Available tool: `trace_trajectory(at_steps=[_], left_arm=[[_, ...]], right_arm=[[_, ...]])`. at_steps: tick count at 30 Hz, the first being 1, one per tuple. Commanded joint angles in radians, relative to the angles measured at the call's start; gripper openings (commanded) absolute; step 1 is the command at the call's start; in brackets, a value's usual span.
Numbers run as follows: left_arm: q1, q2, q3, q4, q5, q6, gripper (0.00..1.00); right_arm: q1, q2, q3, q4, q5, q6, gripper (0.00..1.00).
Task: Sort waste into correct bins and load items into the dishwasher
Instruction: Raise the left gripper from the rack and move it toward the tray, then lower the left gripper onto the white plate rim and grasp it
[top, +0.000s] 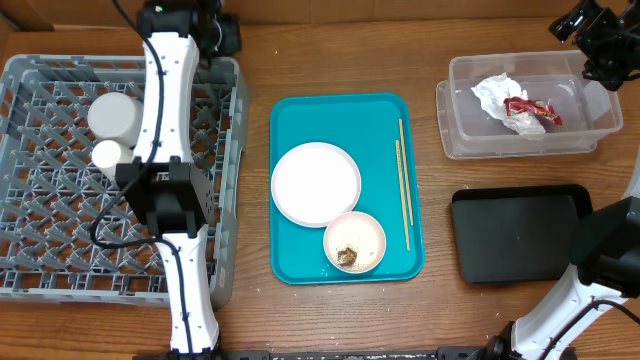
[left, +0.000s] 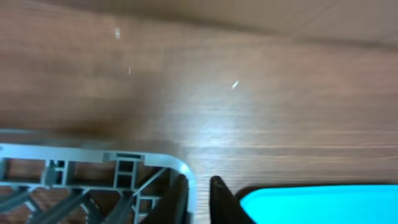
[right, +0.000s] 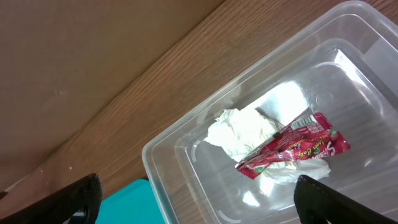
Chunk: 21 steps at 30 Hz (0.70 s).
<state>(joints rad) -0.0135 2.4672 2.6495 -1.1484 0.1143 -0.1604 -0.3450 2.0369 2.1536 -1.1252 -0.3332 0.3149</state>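
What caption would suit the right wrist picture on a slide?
Open right hand near the clear tub, which holds a crumpled napkin and a red wrapper.

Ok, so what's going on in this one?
A two-arm robot is clearing a meal. The napkin and red wrapper lie in the clear tub, the right claw wide open above them. Two white cups stand in the grey rack; the left claw, holding nothing, is at its far corner. The plate, a bowl with food scraps and the chopsticks are on the teal tray; the black tray is bare.
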Motion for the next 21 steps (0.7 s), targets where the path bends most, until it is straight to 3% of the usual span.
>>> trace_trajectory(at_steps=[1,6,13,17,19,21], left_arm=[[-0.006,0.003,0.135,-0.042,0.018,-0.022,0.18],[-0.006,0.003,0.267,-0.161,0.017,-0.035,0.04],[-0.011,0.007,0.244,-0.357,0.047,-0.026,0.04],[-0.022,0.006,0.247,-0.414,0.207,0.043,0.04],[-0.03,0.006,0.247,-0.445,0.32,0.105,0.11],[-0.04,0.006,0.247,-0.485,0.404,0.164,0.38]], right_arm=[[0.003,-0.048,0.007,0.005,0.003,0.003,1.0],[0.003,-0.048,0.007,0.005,0.003,0.004,1.0],[0.003,-0.048,0.007,0.005,0.003,0.003,1.0],[0.003,-0.048,0.007,0.005,0.003,0.003,1.0],[0.003,-0.048,0.007,0.005,0.003,0.004,1.0],[0.003,-0.048,0.007,0.005,0.003,0.004,1.0]])
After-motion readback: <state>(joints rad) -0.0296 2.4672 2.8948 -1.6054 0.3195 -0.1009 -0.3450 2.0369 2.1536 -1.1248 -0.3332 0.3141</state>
